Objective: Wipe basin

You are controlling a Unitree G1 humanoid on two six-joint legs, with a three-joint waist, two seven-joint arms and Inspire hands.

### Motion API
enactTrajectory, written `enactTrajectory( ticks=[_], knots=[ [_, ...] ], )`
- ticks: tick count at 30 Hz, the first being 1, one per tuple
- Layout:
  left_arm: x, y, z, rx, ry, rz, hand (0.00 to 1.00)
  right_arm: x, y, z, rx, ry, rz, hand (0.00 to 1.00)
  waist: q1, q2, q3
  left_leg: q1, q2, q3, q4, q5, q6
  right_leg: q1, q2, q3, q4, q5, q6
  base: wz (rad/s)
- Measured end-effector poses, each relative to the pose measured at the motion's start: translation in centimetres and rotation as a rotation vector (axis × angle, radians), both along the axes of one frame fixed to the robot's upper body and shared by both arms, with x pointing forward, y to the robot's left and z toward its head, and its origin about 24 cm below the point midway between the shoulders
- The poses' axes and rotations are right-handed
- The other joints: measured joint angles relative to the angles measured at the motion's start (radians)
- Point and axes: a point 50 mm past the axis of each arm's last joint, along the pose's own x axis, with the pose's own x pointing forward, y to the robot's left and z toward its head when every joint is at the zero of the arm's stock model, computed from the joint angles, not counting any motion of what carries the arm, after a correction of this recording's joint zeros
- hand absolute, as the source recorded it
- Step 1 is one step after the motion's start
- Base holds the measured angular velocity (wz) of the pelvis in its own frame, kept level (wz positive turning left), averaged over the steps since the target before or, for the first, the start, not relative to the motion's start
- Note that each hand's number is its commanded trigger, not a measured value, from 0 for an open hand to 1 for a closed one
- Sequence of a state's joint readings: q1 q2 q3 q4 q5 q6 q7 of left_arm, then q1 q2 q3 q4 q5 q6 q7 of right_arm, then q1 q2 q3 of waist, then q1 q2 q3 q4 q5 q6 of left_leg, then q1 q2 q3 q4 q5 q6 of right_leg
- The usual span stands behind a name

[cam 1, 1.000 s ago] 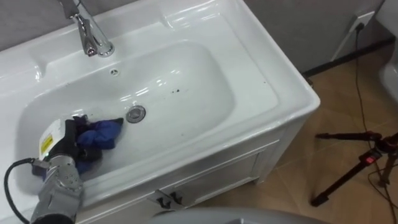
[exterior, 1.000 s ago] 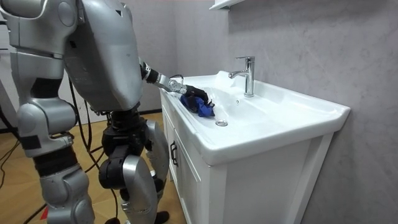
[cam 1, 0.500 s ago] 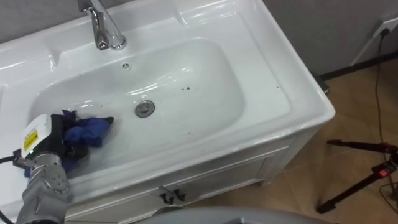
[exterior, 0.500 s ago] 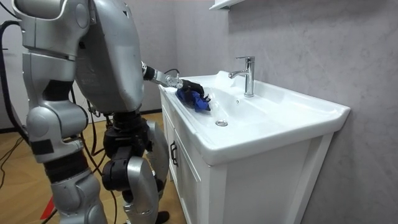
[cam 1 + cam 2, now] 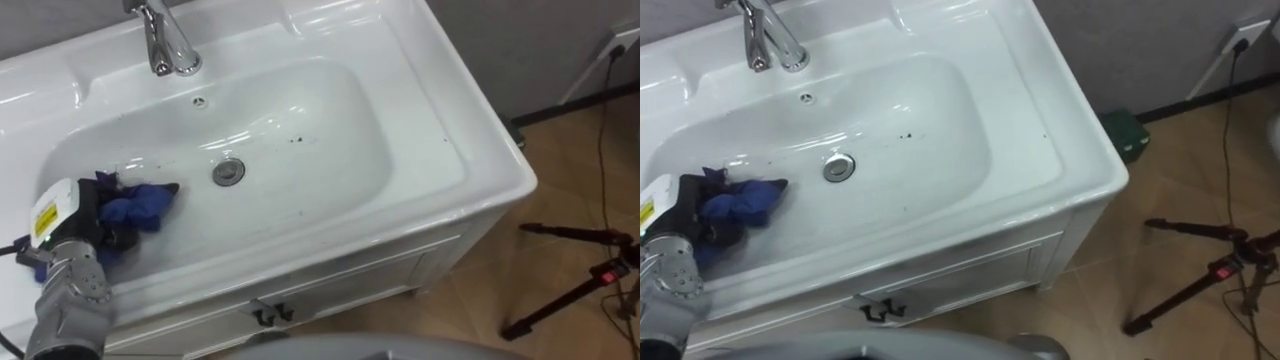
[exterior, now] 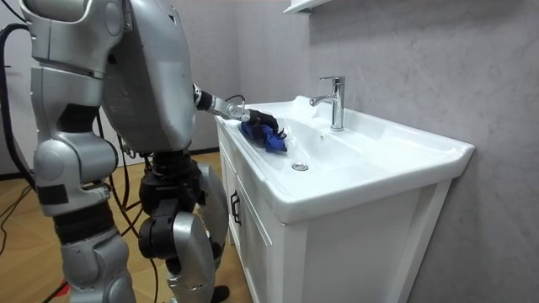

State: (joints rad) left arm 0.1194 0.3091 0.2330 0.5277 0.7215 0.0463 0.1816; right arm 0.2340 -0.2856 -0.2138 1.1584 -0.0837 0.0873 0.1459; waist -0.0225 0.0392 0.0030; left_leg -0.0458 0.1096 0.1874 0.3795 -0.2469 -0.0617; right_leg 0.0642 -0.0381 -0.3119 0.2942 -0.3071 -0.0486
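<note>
The robot stood against the front of the white cabinet (image 6: 253,244), leaning its left arm over the rim so that its left hand (image 5: 85,228) reached down into the basin (image 5: 330,130); the fingers were curled round a bunched blue cloth (image 5: 138,205), gripping it; most of the cloth stuck out past the fingers toward the middle of the bowl, probably so that fabric rather than the hand met the porcelain. The cloth lay pressed on the sloping left side of the bowl, near the drain (image 5: 228,171) but apart from it; the tap (image 5: 165,45) stood behind on the back ledge, well clear of the arm. A few dark specks (image 5: 297,139) showed on the bowl's floor to the right of the drain, well apart from the cloth; judged from that, the wiping was under way at the left end and the right half remained to be done. The low, wadded hold seemed suited to scrubbing with pressure; the risk was the cloth slipping from the grasp on the curved, smooth wall.
</note>
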Motion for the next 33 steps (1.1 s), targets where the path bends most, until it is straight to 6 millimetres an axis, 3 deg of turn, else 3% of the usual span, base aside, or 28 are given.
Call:
enactTrajectory(
  ticks=[5, 10, 16, 23, 27, 33],
  knots=[
    [0.9, -0.2, 0.5, 0.004, -0.013, -0.026, 1.0, -0.7, 0.8, -0.4, 0.026, 0.042, 0.027, 0.0, -0.006, -0.021, 0.0028, -0.032, 0.003, 0.001, 0.038, 0.0, 0.001, -0.015, -0.001, 0.0, 0.007, 0.0, 0.0, 0.04],
    [1.8, -1.0, 0.4, -0.021, -0.011, -0.029, 1.0, -0.8, 1.3, -0.6, 0.044, 0.064, 0.05, 0.0, -0.011, -0.017, 0.0029, -0.066, 0.003, 0.003, 0.062, 0.0, 0.001, -0.052, -0.009, 0.001, 0.04, -0.004, 0.002, -0.01],
    [4.0, -2.4, 0.2, -0.043, -0.004, -0.07, 1.0, 0.8, 1.7, -0.7, 0.047, 0.057, 0.128, 0.0, -0.015, -0.018, 0.0037, -0.122, 0.004, 0.004, 0.106, -0.002, 0.004, -0.123, -0.025, 0.007, 0.115, -0.02, 0.0, -0.01],
    [7.5, -3.7, 0.6, -0.159, -0.066, -0.044, 1.0, 4.2, 3.0, -1.1, 0.039, 0.014, 0.209, 0.0, -0.029, -0.036, 0.009, -0.194, 0.004, 0.021, 0.148, -0.005, 0.017, -0.228, -0.052, 0.012, 0.229, -0.046, -0.006, 0.03],
    [8.6, -4.3, 0.6, -0.241, -0.103, -0.005, 1.0, 4.3, 3.8, -1.3, 0.051, 0.028, 0.252, 0.0, -0.03, -0.051, 0.0104, -0.212, 0.0, 0.032, 0.162, -0.007, 0.03, -0.263, -0.066, 0.022, 0.271, -0.056, -0.007, -0.04],
    [10.9, -4.6, 1.4, -0.352, -0.16, 0.069, 1.0, 3.8, 5.0, -1.8, 0.082, 0.078, 0.241, 0.0, -0.071, -0.069, 0.0147, -0.257, 0.017, 0.044, 0.19, -0.001, 0.04, -0.297, -0.066, 0.015, 0.282, -0.049, -0.009, 0.02]
  ],
)
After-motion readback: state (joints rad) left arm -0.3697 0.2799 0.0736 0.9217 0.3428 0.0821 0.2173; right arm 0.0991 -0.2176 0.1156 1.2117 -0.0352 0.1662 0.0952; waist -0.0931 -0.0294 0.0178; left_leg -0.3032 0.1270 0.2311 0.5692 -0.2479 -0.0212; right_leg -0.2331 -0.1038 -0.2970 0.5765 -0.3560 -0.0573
